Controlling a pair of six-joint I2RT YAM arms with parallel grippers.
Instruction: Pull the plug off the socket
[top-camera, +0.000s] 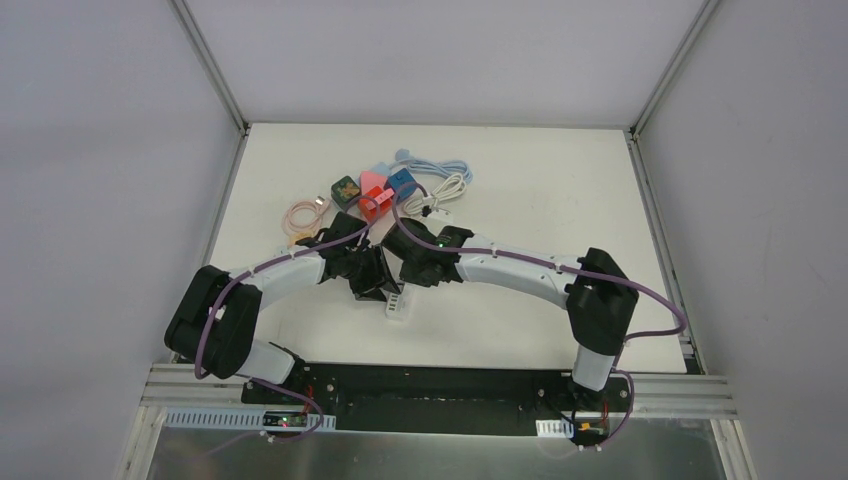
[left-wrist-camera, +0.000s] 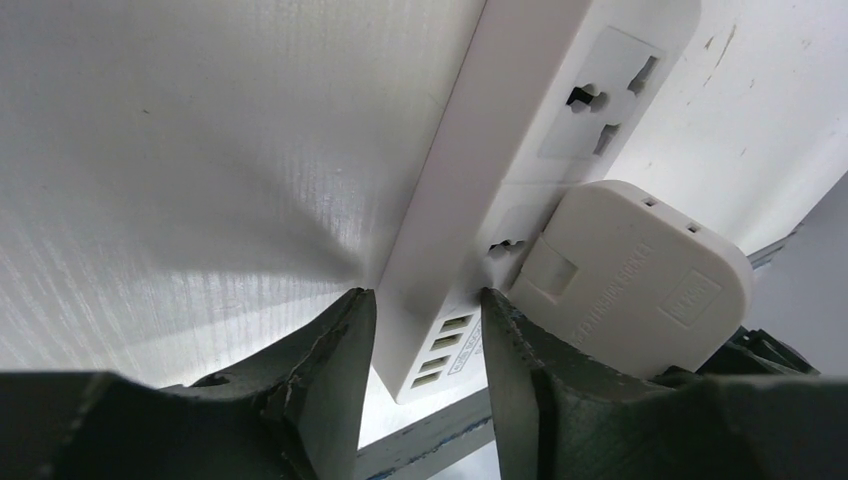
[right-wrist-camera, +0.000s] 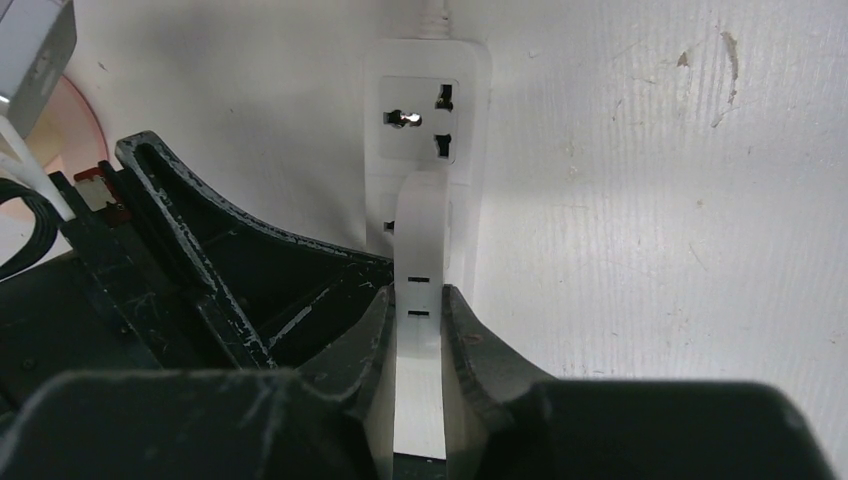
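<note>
1. While the long white plastic power strip (left-wrist-camera: 500, 130) is lying flat on the white worktop (top-camera: 540, 200), the chunky white square plug (left-wrist-camera: 630, 275) is sitting tilted over its second outlet. Whether its pins are still seated cannot be told. The outlet beyond is showing bare holes.
2. The left gripper (left-wrist-camera: 420, 310) is closing at the strip's USB end, one finger by its left long side and the other over its top face, with the plug lying just beside its right finger.
3. The right gripper (right-wrist-camera: 415, 310) is pinching the plug by its two flat faces.
4. Both arms are reaching forward and bending inward, meeting over the middle of the worktop.
5. Coloured chargers and coiled cables (top-camera: 390, 190) are lying just beyond the grippers.
</note>
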